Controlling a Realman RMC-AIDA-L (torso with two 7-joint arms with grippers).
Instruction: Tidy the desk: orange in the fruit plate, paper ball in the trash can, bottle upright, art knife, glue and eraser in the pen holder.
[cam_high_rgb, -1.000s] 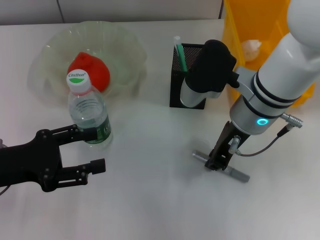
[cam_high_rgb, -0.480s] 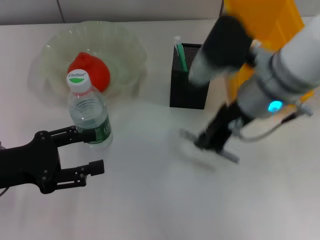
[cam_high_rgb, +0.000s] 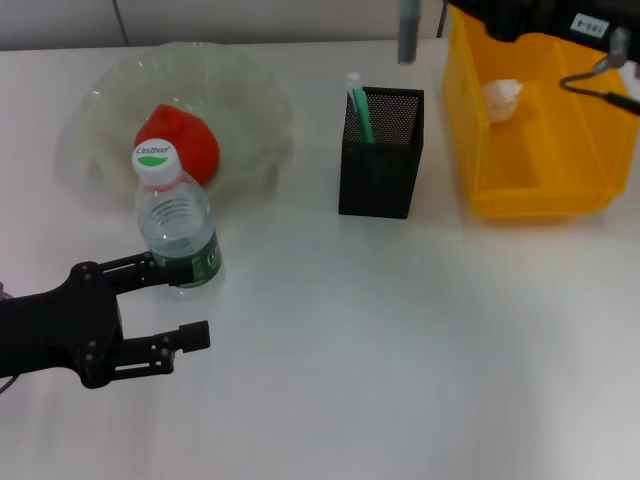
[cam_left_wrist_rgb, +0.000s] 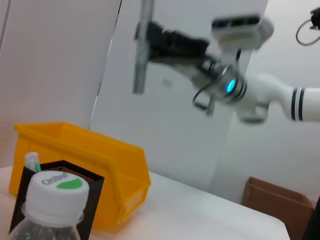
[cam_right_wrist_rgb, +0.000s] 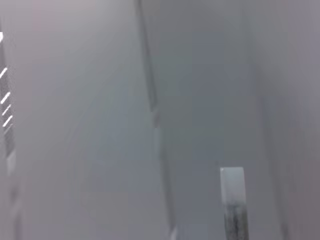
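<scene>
- Two grippers show: the left gripper (cam_high_rgb: 170, 300) hovers near-left above the desk (cam_high_rgb: 380, 380), fingers spread, its far finger just beside the bottle; the right gripper (cam_left_wrist_rgb: 155, 37) is raised high at the far right, pinching the knife.
- One knife (cam_left_wrist_rgb: 142, 45), a grey bar, hangs upright in the air above the pen holder; in the head view only its lower end (cam_high_rgb: 407, 35) shows at the far edge.
- One bottle (cam_high_rgb: 178, 225) stands upright, white cap with a green mark, near the plate's near rim.
- One orange (cam_high_rgb: 180, 145) lies in the one clear fruit plate (cam_high_rgb: 100, 100) at far left.
- One black mesh pen holder (cam_high_rgb: 380, 170) stands mid-desk, with one green-and-white stick (cam_high_rgb: 358, 105) leaning in its left corner; whether that is the glue cannot be told.
- One yellow bin (cam_high_rgb: 540, 190) stands right of the holder, with one paper ball (cam_high_rgb: 502, 97) inside at its far end.
- One brown cardboard box (cam_left_wrist_rgb: 275, 205) shows off the desk in the left wrist view.
</scene>
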